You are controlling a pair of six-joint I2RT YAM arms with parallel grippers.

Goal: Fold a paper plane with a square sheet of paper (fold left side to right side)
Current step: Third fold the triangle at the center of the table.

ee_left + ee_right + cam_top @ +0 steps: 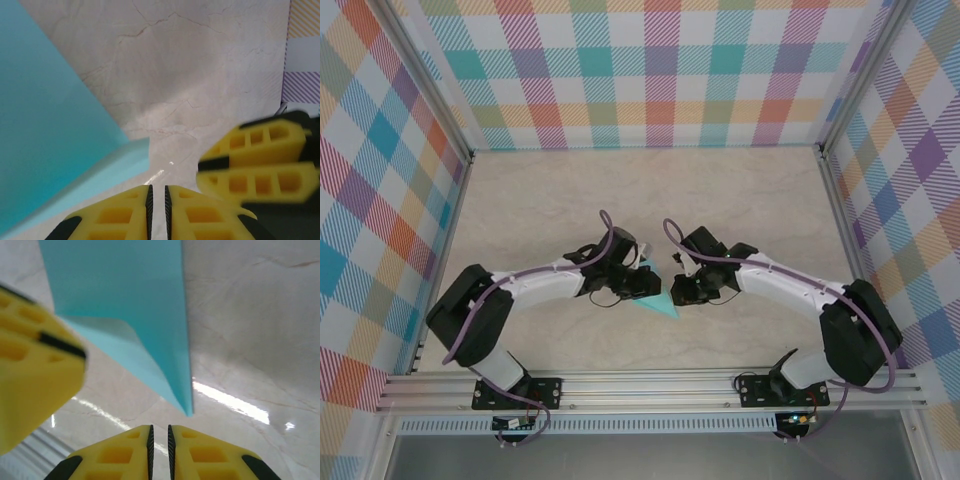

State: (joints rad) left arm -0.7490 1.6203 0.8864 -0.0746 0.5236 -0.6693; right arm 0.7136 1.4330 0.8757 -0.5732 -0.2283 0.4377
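Observation:
The teal sheet of paper (658,298) lies folded into a narrow pointed shape on the marble table, its tip toward the near right. In the left wrist view the paper (45,130) lies to the left with a raised flap, clear of my left gripper (157,187), which is shut with nothing between its pads. My right gripper (159,426) is also shut and empty, just short of the paper's (135,300) sharp tip. Both grippers meet over the table's middle, left gripper (640,278) and right gripper (678,288), flanking the paper.
The marble tabletop (650,190) is walled by plaid panels (640,70) on three sides. A metal rail (650,385) carries the arm bases at the near edge. The right gripper's yellow fingers (260,160) crowd close beside the left gripper.

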